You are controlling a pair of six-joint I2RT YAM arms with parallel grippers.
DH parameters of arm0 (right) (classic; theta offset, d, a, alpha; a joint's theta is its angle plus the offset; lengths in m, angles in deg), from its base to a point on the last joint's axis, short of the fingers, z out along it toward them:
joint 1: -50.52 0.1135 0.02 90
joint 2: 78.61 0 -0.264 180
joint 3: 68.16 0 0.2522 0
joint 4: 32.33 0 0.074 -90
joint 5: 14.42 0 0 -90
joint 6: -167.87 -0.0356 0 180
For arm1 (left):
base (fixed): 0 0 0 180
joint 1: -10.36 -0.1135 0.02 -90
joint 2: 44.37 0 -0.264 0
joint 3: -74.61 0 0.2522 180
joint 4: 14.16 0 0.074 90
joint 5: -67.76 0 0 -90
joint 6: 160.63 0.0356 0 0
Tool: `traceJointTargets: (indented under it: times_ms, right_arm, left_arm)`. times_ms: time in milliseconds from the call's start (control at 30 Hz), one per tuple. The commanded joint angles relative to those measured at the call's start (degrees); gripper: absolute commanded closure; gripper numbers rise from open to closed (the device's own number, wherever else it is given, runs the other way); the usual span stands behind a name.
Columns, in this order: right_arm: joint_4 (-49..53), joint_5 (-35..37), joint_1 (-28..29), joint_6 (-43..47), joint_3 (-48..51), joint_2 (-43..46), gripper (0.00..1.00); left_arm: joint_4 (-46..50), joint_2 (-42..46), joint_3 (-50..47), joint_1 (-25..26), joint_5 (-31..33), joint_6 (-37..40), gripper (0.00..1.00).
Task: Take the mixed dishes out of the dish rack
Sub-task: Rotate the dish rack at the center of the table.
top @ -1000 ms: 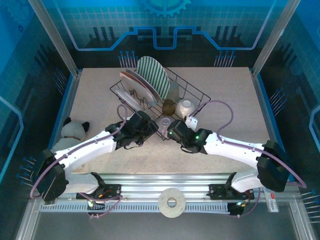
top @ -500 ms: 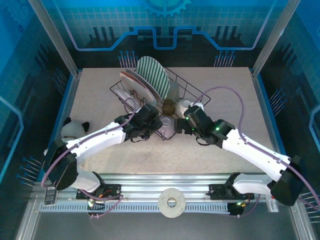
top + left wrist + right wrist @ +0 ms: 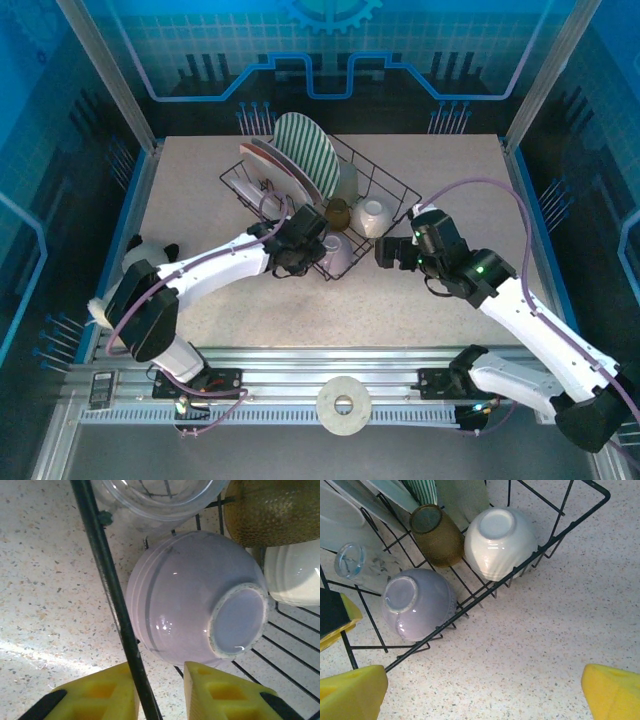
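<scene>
Left gripper (image 3: 160, 675): fingers standing narrowly apart at frame bottom, straddling the dish rack (image 3: 107, 580) rim wire, gripping nothing.
Lavender bowl (image 3: 185, 595): lying upturned mid-frame, just beyond those fingers, inside the rack, foot ring pointing lower right.
Right gripper (image 3: 485, 690): hanging wide open, empty, over the table (image 3: 545, 630); lying farther from the bowl.
</scene>
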Motion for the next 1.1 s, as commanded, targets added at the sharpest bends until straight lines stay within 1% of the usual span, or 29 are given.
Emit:
traceJointTargets:
  times_ms: [0, 167, 233, 267, 400, 533, 733, 1000, 1067]
  right_arm:
    - [1.24, -0.97, -1.10, 1.56, 0.93, 1.28, 0.00]
    - [0.95, -0.69, -1.78, 2.04, 1.13, 1.13, 0.00]
    - [0.86, -0.60, -2.12, 2.21, 1.08, 1.03, 0.00]
    - [0.86, -0.43, -2.21, 2.30, 1.08, 1.04, 0.00]
    - [0.16, -0.08, -3.31, 3.08, 1.21, 0.41, 0.00]
    - [-1.41, -1.06, -4.85, 3.07, 1.56, -1.38, 0.00]
    - [-3.07, -1.96, -6.09, 3.81, -0.31, -5.55, 0.00]
    - [-4.39, -3.81, -7.40, 4.87, -4.71, -10.13, 0.00]
    - [-4.80, -4.68, -7.58, 5.26, -5.90, -11.18, 0.00]
  left_arm:
    - [1.98, -0.76, 2.01, 0.26, -0.49, -0.25, 0.80]
    - [3.74, -0.88, 2.85, 0.09, -1.09, 2.70, 0.91]
    - [5.38, -1.11, 3.70, -0.09, -1.62, 4.88, 0.98]
    - [6.04, -1.06, 3.89, -0.17, -1.79, 5.93, 1.00]
    - [8.71, -0.84, 4.54, -1.21, -3.40, 12.00, 1.00]
    - [11.76, -1.27, 5.69, -3.01, -5.88, 20.24, 1.00]
    - [17.55, -1.45, 8.02, -4.44, -5.33, 30.87, 1.00]
    - [20.06, -2.14, 10.02, -5.82, -7.95, 41.98, 1.00]
    - [19.88, -2.75, 10.42, -6.06, -8.92, 43.64, 1.00]
